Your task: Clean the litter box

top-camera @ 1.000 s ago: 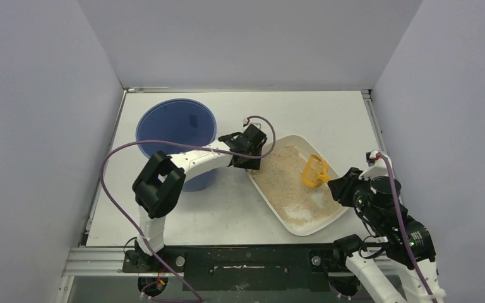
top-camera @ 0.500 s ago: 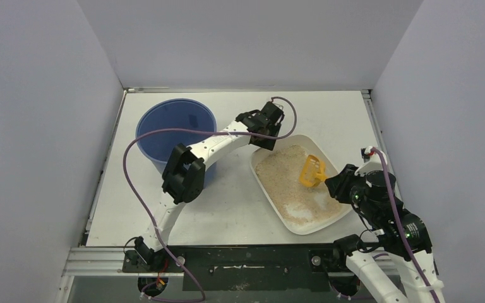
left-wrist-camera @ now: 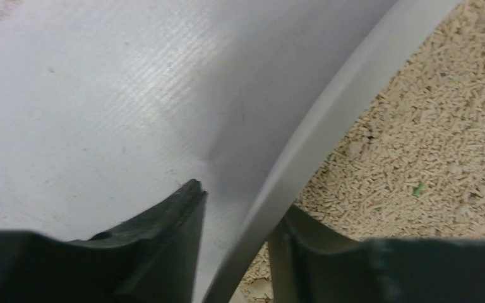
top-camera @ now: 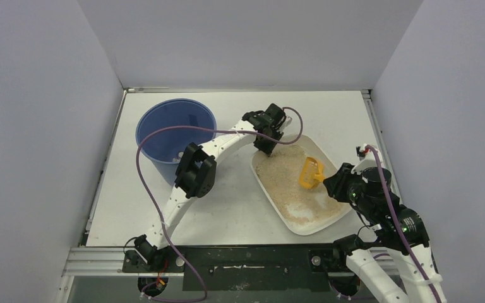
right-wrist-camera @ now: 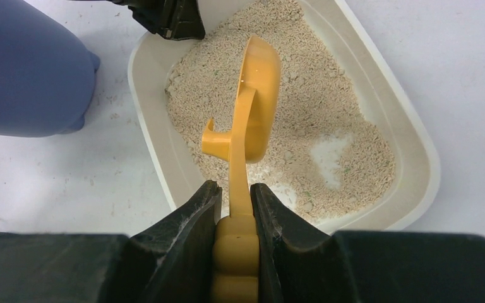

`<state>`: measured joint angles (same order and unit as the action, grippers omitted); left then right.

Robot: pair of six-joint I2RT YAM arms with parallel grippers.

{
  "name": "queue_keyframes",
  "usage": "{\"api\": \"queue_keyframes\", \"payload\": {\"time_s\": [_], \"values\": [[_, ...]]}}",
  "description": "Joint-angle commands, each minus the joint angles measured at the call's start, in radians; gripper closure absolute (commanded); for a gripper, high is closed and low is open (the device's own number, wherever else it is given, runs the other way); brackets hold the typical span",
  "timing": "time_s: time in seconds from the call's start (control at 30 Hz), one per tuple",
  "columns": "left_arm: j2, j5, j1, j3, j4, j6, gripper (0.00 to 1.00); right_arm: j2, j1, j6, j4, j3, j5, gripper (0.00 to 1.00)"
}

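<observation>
1. Wrist cam, L arm: left gripper (left-wrist-camera: 240,202) straddles litter box (left-wrist-camera: 303,145) rim, jaws apart, one finger on table (left-wrist-camera: 69,95) side, other over pellets (left-wrist-camera: 429,126); gap at outer finger.
2. Overhead cam misses that gap; shows litter box diagonal betw. the grippers.
3. R wrist cam: right gripper (right-wrist-camera: 235,189) clamped on orange scoop (right-wrist-camera: 259,95) handle, bowl ahead over pellets.
4. Litter box cream; pellets tan, bare patch (right-wrist-camera: 331,158) R of scoop bowl.

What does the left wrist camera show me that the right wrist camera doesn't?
Only left wrist: one finger outside the litter box rim, one inside, a gap showing beside the outer one. Only right wrist: the right gripper clamped on the scoop, the bucket, a bare patch in the litter. Both: the left gripper, litter box, litter, table.
</observation>
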<state>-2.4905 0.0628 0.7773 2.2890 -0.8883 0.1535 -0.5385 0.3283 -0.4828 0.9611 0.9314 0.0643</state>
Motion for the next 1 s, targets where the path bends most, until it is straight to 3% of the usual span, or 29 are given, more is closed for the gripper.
{"api": "queue_keyframes", "payload": {"time_s": [0.0, 0.03, 0.07, 0.4, 0.63, 0.97], "values": [[0.025, -0.044, -0.033, 0.013, 0.003, -0.029, 0.91, -0.002, 0.006, 0.001, -0.005, 0.038, -0.011, 1.0], [0.031, -0.054, -0.043, 0.004, 0.008, -0.018, 0.99, -0.001, 0.006, -0.002, -0.004, 0.037, -0.012, 1.0], [0.039, -0.073, -0.055, -0.01, 0.016, -0.002, 1.0, -0.001, 0.007, -0.005, -0.003, 0.037, -0.013, 1.0], [0.161, -0.342, -0.155, -0.244, 0.227, 0.199, 1.0, -0.012, 0.01, -0.047, -0.016, 0.078, -0.075, 1.0], [0.27, -0.542, -0.198, -0.553, 0.56, 0.425, 1.0, -0.044, 0.014, -0.054, -0.039, 0.177, -0.165, 1.0], [0.361, -0.685, -0.195, -0.797, 1.046, 0.689, 1.0, -0.108, 0.027, -0.046, -0.077, 0.322, -0.182, 1.0]]}}
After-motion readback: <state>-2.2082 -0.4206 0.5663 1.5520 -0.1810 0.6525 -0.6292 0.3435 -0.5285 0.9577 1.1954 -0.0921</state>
